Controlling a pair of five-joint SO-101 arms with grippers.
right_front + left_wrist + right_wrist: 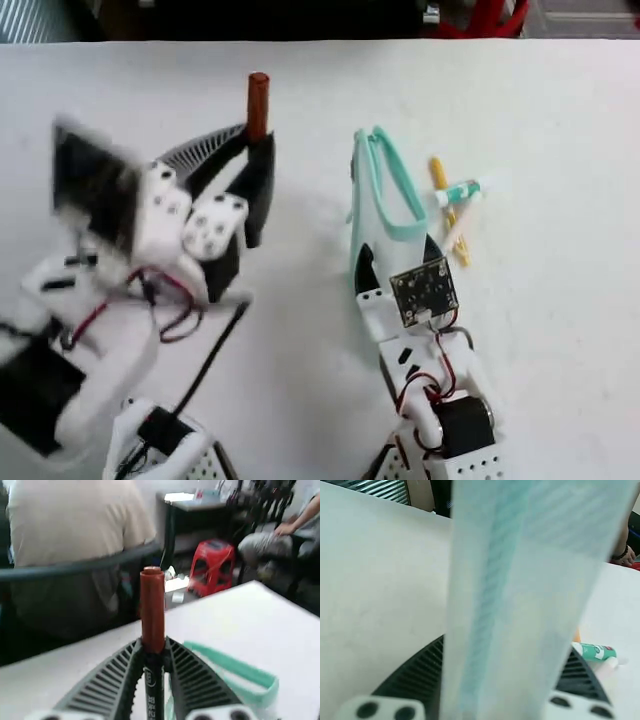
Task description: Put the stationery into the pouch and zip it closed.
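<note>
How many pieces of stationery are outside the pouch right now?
3. A red-capped marker is in the left end effector; a yellow pen lies beside the pouch, a green-and-white tube across it. More may be hidden inside the pouch.

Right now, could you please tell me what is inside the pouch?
Through the open mouth of the pouch I see no stationery inside. Its end at the right gripper is covered. The pencil and tube lie on the table beside it.

This looks like a shared workroom or lab: a plain white table [560, 330] carries two small robot arms [440, 400] with bare wiring [170, 300], and behind it stand a dark desk [200, 505], an office chair [75, 567] and a red plastic stool [212, 565]
</note>
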